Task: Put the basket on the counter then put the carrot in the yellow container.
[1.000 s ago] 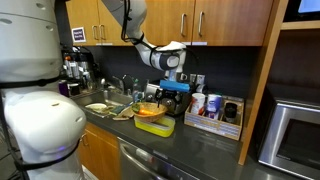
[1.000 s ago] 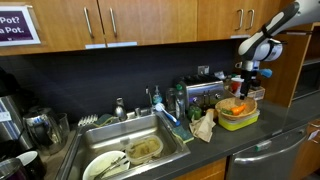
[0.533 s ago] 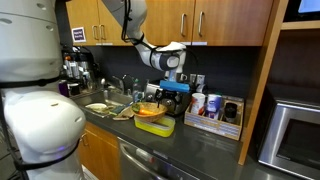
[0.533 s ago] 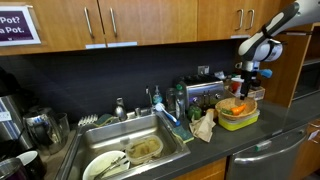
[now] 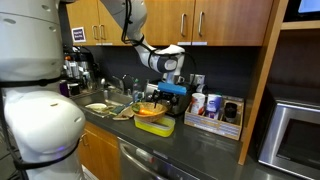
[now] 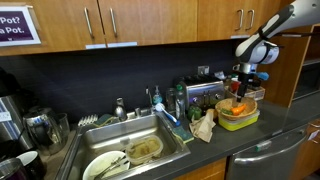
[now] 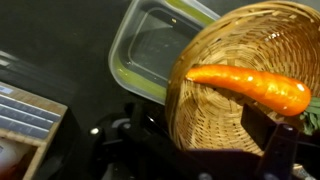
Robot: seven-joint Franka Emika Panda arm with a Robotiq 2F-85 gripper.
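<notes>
Risk of tipping orange carrot [image 7: 245, 87] from round tan wicker basket [image 7: 215, 125] if lifted crooked off yellow-green plastic tub [image 7: 127, 42] beneath; gripper [image 5: 172, 95] overhead, fully open.

Cam layout: two wide room views, one tight wrist view
In an exterior view the cam sits back behind a big white rounded shape [image 5: 35, 120], facing the counter [image 5: 200, 142], mid range; in an exterior view it's close by the sink [image 6: 150, 128], looking along the counter; both share sink, basket [image 6: 230, 109], yellow container [image 6: 241, 122]; wrist view looks down, close, on those two
</notes>
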